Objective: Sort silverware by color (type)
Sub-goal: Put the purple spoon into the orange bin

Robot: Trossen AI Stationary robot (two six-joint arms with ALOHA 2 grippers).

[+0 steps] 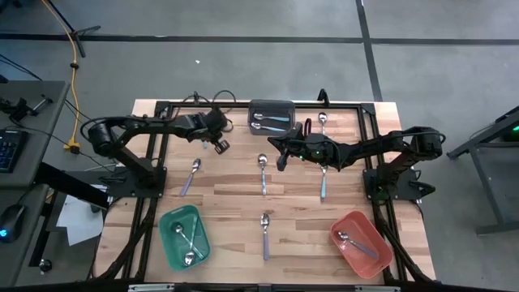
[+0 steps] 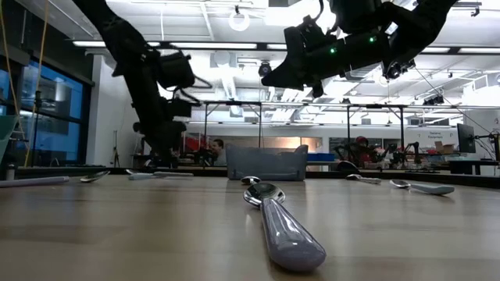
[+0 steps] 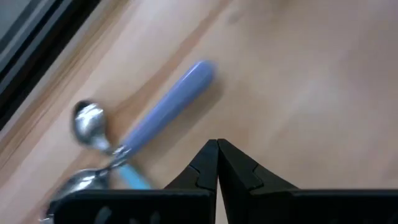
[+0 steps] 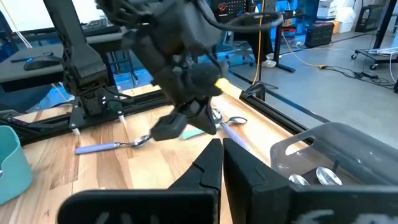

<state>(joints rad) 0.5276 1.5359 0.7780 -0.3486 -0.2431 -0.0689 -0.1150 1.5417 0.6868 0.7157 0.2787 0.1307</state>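
Observation:
Several spoons lie flat on the wooden table: a lavender-handled one, others at the middle, near the front and on the right. My left gripper hovers shut over the far left part, above a lavender-blue-handled spoon and a light-blue-handled one lying beside it. My right gripper is shut and empty, raised above the table beside the dark grey bin. In the right wrist view its fingers point toward the left gripper.
The grey bin holds spoons, as do the green bin at the near left and the red bin at the near right. One more spoon lies by the far edge. A black frame rims the table.

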